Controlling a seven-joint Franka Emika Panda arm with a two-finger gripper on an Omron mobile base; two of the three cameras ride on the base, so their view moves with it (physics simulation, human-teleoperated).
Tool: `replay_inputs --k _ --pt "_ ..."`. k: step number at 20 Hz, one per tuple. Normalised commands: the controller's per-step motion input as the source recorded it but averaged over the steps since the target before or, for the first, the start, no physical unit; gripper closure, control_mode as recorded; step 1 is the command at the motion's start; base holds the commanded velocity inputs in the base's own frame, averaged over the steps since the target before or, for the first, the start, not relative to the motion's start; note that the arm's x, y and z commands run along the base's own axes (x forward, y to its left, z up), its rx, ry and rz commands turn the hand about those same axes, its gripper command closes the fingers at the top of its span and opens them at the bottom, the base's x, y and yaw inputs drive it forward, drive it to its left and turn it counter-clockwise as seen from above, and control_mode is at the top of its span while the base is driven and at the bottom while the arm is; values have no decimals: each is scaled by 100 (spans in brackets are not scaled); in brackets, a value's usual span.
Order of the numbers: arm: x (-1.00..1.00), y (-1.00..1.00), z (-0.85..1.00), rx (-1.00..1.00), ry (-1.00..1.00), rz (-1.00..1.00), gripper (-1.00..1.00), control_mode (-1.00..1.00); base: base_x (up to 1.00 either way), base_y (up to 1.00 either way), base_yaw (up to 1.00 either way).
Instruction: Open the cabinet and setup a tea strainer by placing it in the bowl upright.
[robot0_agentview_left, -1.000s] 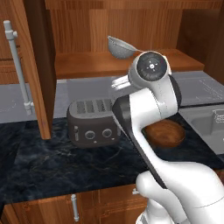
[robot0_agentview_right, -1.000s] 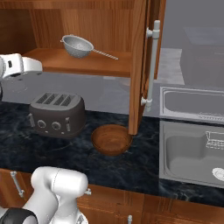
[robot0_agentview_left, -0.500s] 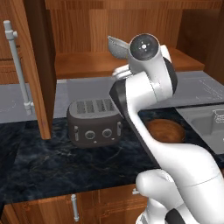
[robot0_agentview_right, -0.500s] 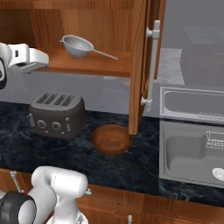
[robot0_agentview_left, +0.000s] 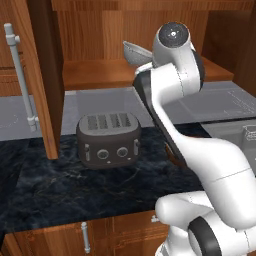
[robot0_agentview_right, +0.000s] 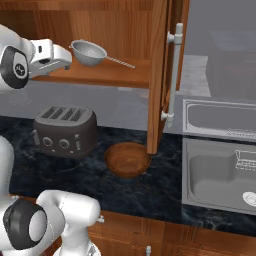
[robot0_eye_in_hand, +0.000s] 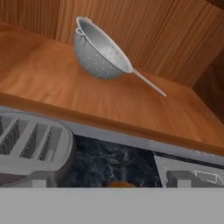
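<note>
Dark grey four-slot toaster on black marble tabletop. Steel sink to the right, low cabinets with short silver handles below.

No readable text, labels or numbers anywhere.

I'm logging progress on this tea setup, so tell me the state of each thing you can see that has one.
Tall reddish-brown wooden wall cabinet: doors open, shelf exposed.
Small silvery metal tea strainer: on the cabinet shelf, tilted, not held.
Round shallow brown wooden bowl: on the dark counter, holding nothing.
Dark grey four-slot toaster: on the counter, slots without bread.
End effector: at shelf height beside the strainer; open or shut cannot be told.
</note>
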Motion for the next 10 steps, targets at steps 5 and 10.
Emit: replay_inputs --k 5,10 --pt "46 -12 6 1 -6 8 -100 -100 0 0 0" --pt "39 -4 17 5 -6 8 -100 -100 0 0 0"
